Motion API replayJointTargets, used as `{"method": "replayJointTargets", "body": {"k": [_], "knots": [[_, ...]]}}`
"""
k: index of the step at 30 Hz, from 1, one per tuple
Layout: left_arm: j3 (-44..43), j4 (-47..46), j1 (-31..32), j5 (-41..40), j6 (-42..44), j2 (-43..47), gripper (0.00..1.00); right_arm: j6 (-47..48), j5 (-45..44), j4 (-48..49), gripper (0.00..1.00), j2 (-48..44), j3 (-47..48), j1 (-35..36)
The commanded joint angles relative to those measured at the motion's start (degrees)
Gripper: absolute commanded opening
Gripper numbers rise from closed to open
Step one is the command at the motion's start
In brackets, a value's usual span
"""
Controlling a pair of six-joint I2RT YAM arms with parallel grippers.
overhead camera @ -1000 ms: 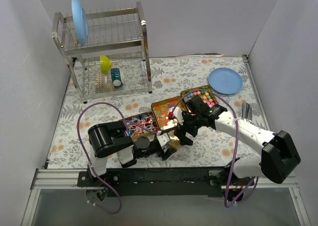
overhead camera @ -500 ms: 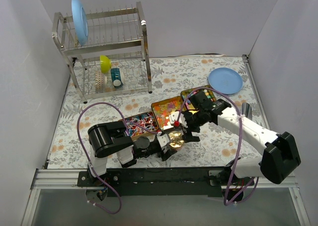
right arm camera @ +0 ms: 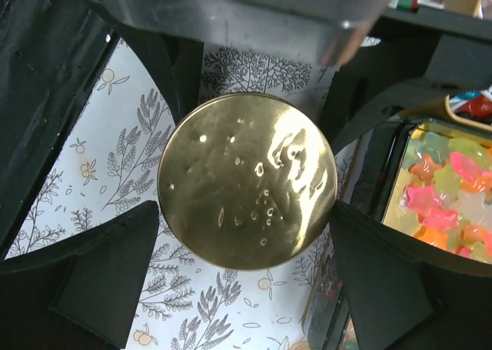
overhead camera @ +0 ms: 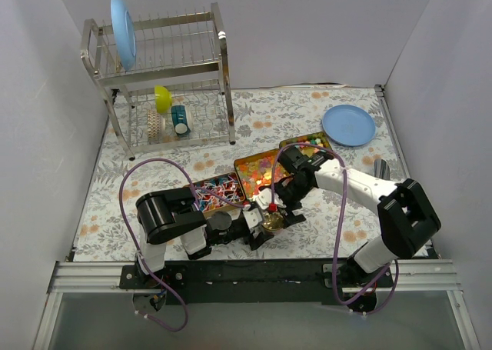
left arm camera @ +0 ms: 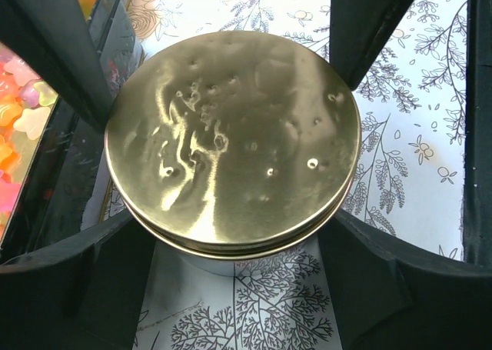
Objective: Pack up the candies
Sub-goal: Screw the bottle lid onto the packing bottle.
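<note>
A round tin with a shiny gold lid stands on the flowered mat in front of the trays. My left gripper is shut on the tin's body, with its fingers on both sides. My right gripper hangs directly over the lid. It is open, and its fingers flank the rim closely. Candies fill three open trays behind the tin: a right one, a middle one and a left one. Star-shaped candies show beside the tin, and more show in the left wrist view.
A metal dish rack stands at the back left with a blue plate, a yellow bowl and a cup. A second blue plate lies at the back right. A metal utensil lies near the right edge.
My right gripper has turned while staying over the gold lid. The left gripper and the tin have stayed put.
</note>
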State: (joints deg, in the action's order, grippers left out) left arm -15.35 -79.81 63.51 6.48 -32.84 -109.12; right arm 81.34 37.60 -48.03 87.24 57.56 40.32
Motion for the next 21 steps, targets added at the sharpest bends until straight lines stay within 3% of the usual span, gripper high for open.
{"method": "replayJointTargets", "body": {"k": [1, 16, 21], "knots": [[1.20, 2.73, 0.22, 0.55, 1.90, -0.30, 0.00, 2.77, 3.09, -1.71, 0.98, 0.47, 2.47, 0.99], [0.94, 3.52, -0.05, -1.03, 0.76, -0.48, 0.00, 1.45, -4.03, -7.95, 0.98, -8.39, -5.52, 1.17], [0.68, 3.34, -0.14, -0.77, 0.85, -1.09, 0.00, 2.85, -4.12, -16.01, 0.95, -11.30, -6.94, 1.17]]}}
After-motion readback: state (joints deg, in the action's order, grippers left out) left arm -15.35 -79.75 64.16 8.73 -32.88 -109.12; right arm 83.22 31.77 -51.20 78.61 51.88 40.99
